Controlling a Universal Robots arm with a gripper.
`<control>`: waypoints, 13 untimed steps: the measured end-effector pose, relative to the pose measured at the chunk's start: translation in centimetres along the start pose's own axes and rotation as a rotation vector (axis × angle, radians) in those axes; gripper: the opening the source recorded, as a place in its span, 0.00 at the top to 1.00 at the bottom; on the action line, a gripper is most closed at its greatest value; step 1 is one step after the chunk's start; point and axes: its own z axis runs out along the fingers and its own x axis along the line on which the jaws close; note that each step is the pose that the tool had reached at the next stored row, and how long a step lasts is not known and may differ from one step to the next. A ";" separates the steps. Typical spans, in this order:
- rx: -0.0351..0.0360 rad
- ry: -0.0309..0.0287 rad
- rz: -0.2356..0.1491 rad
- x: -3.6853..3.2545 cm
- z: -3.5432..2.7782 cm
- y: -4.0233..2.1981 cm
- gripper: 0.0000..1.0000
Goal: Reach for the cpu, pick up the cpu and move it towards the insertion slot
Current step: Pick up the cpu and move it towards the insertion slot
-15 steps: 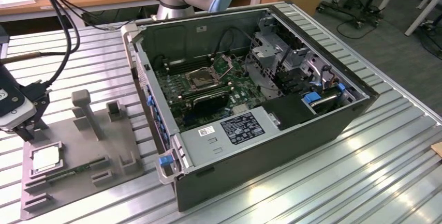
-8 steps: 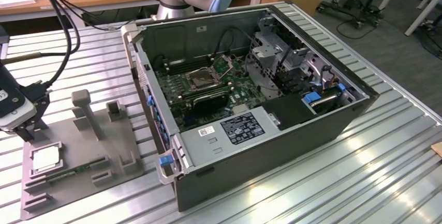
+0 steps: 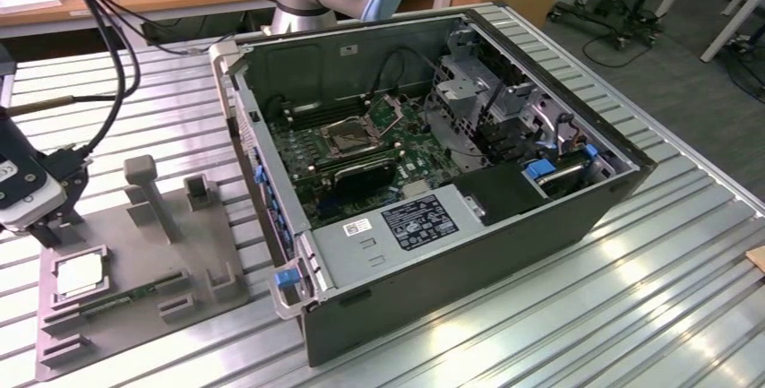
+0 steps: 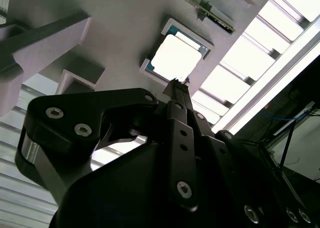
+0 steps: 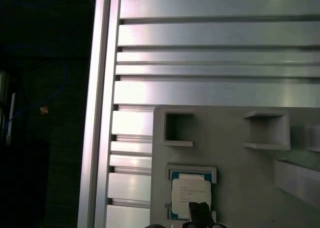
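Observation:
The cpu (image 3: pixel 79 273) is a small pale square chip lying flat in a recess of the grey fixture plate (image 3: pixel 143 267) at the exterior view's left. My gripper (image 3: pixel 48 229) hangs just above that plate, a little behind the chip. In both wrist views its dark tip (image 4: pixel 178 83) (image 5: pixel 199 209) sits at the edge of the cpu (image 4: pixel 177 55) (image 5: pixel 190 192), close over it. The insertion slot (image 3: pixel 349 134), a square socket with a shiny frame and dark centre, lies on the green motherboard inside the open computer case (image 3: pixel 502 254), well away from the gripper.
The grey fixture plate carries upright posts (image 3: pixel 143 195), small brackets and a narrow green circuit strip (image 3: pixel 125 298). The case stands on a ribbed metal table (image 3: pixel 622 316). Cables (image 3: pixel 114 56) hang by the arm, and the table's edge (image 5: pixel 95 112) runs close to the plate.

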 end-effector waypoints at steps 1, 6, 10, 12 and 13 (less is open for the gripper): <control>0.0000 0.0001 0.000 0.00 0.09 -0.05 0.89; -0.0001 -0.0001 0.000 0.02 0.56 -0.51 0.89; -0.0002 -0.0002 0.000 0.04 1.15 -0.81 0.89; -0.0002 -0.0001 0.000 0.04 1.46 -0.90 0.89; -0.0001 0.0000 0.000 0.04 1.59 -0.94 0.89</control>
